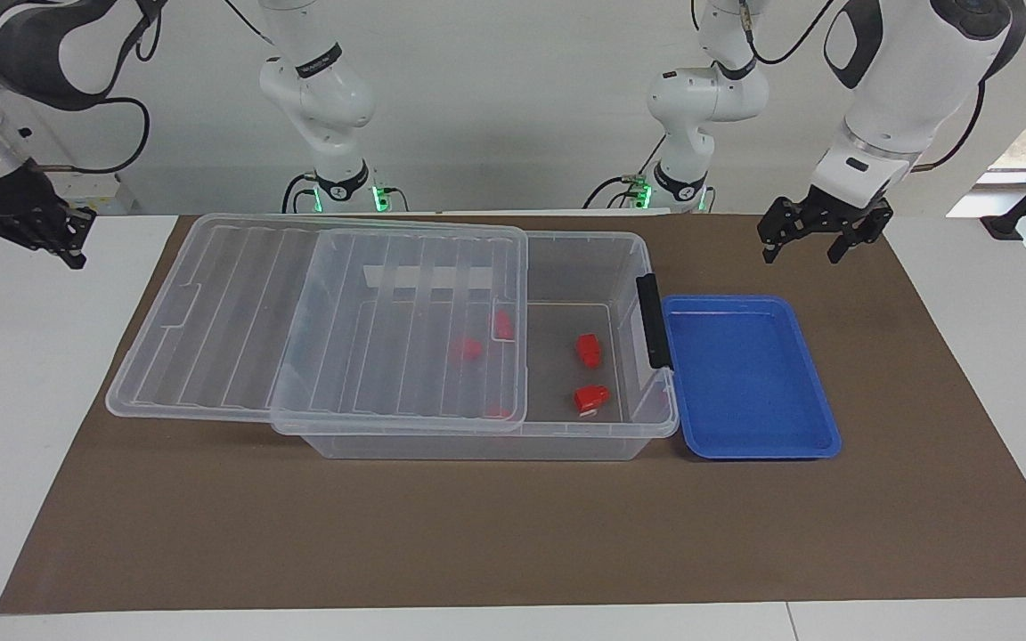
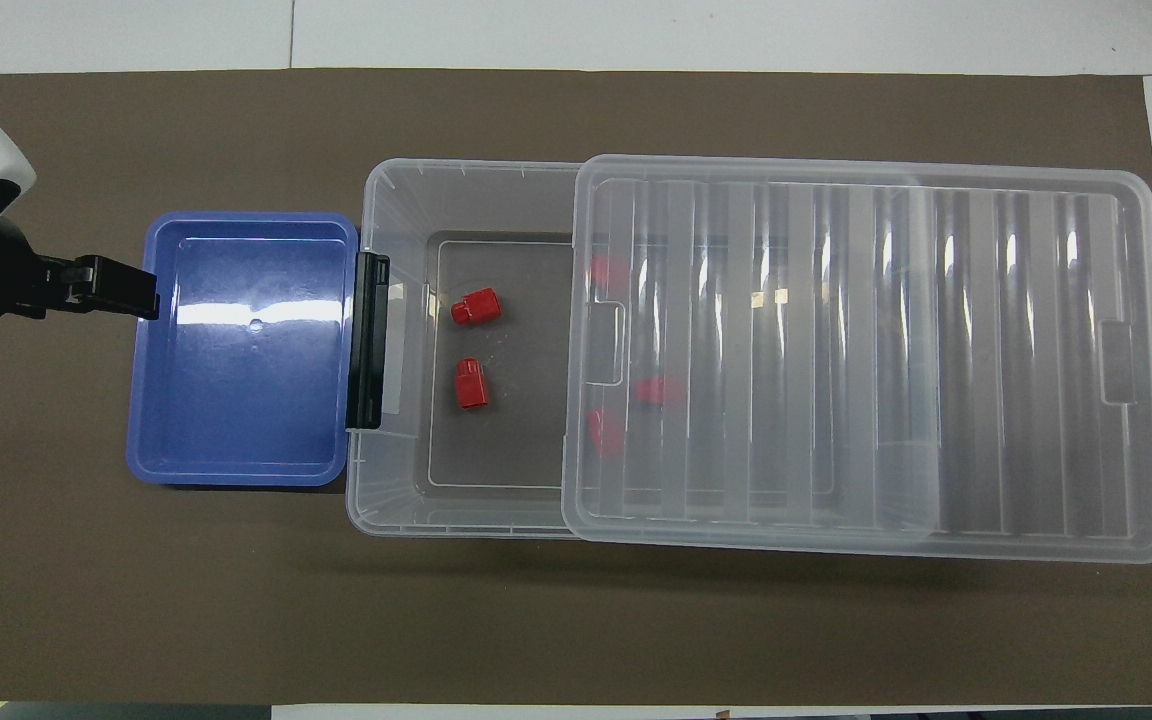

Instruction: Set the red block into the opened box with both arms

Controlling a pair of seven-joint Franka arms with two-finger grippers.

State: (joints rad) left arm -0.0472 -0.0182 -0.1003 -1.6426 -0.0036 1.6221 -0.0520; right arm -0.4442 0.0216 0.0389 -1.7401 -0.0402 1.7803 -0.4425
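Note:
The clear box (image 1: 598, 267) (image 2: 396, 200) stands mid-mat, its ribbed lid (image 1: 237, 320) (image 2: 866, 350) slid toward the right arm's end, leaving the latch end uncovered. The red block (image 1: 589, 350) (image 2: 471, 384) lies on the box's floor in the uncovered part. Beside it, farther from the robots, lies a similar block with a white patch (image 1: 591, 398) (image 2: 475, 306). More red blocks show dimly under the lid. My left gripper (image 1: 798, 256) (image 2: 141, 293) hangs open and empty by the blue tray's outer rim. My right gripper (image 1: 63, 247) is shut, holds nothing, and is over the white table off the mat; the overhead view does not show it.
A shallow blue tray (image 1: 820, 392) (image 2: 236, 475) with nothing in it touches the box's black latch (image 1: 649, 320) (image 2: 368, 340). The brown mat (image 1: 513, 534) covers most of the white table.

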